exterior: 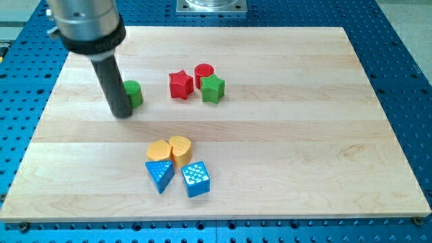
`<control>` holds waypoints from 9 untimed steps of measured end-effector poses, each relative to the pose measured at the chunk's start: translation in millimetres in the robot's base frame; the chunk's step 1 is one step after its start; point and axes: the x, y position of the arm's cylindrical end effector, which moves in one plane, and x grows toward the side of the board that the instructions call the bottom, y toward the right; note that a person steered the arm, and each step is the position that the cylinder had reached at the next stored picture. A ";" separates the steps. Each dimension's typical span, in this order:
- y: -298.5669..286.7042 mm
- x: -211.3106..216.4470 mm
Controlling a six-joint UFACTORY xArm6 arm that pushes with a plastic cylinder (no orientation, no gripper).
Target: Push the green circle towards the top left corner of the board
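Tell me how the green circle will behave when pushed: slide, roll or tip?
The green circle stands flat-faced on the smooth wooden board, so it should slide, not roll. It looks squat, so tipping seems unlikely. My tip sits on its left edge; an off-centre push may make it slip round the rod.
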 end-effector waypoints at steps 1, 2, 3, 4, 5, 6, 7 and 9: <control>-15.6 23.7; -4.7 17.6; 44.3 -12.5; -4.3 -37.3; 5.4 -27.3; -28.8 -78.4; -28.7 -86.3; -46.2 -103.2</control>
